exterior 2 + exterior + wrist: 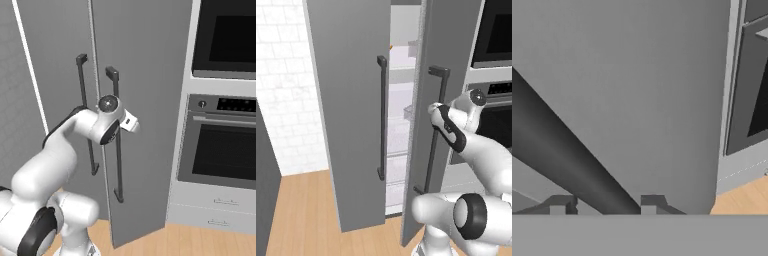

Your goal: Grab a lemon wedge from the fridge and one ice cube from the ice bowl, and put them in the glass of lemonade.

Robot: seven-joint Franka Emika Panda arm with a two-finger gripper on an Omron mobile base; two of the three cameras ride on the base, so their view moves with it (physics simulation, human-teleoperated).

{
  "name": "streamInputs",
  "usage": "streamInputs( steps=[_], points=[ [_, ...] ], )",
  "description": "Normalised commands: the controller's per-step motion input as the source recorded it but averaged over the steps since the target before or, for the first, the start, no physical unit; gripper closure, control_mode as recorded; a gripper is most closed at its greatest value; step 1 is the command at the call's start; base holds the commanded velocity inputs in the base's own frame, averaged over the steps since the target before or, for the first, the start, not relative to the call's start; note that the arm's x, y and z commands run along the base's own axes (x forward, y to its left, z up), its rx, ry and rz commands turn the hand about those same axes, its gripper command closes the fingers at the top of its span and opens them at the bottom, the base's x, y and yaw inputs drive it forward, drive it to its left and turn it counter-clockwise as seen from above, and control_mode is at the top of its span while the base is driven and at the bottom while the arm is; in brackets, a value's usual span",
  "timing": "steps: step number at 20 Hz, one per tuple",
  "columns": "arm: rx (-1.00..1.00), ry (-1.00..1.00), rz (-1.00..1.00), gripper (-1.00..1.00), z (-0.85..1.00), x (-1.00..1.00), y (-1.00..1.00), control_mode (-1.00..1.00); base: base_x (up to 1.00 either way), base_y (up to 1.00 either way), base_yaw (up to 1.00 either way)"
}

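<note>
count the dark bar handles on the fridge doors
2. The left door's handle runs down its inner edge beside the gap. The right door's handle is beside it, partly behind the robot's wrist, near the oven.

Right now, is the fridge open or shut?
Open. In the left base view the right door of the fridge stands swung out, with white shelves visible in the gap between the doors.

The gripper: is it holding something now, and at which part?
The gripper holds the dark bar handle of the fridge's right door, with one fingertip on each side of the bar, somewhere along its middle stretch.
</note>
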Motion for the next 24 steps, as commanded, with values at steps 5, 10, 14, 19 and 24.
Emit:
streamInputs(
  steps=[5, 10, 14, 19, 24],
  points=[
    [0.06, -0.01, -0.15, 1.00, 0.03, -0.14, -0.84, -1.00, 0.00, 0.00, 0.00],
    [0.00, 0.00, -0.10, 1.00, 0.00, 0.00, -0.40, -1.00, 0.00, 0.00, 0.00],
    [0.00, 0.00, -0.09, 1.00, 0.00, -0.01, -0.24, -1.00, 0.00, 0.00, 0.00],
    [0.00, 0.00, -0.19, 1.00, -0.01, -0.24, -0.86, -1.00, 0.00, 0.00, 0.00],
    [0.00, 0.00, -0.22, 1.00, -0.03, -0.27, -1.00, -1.00, 0.00, 0.00, 0.00]
  ],
)
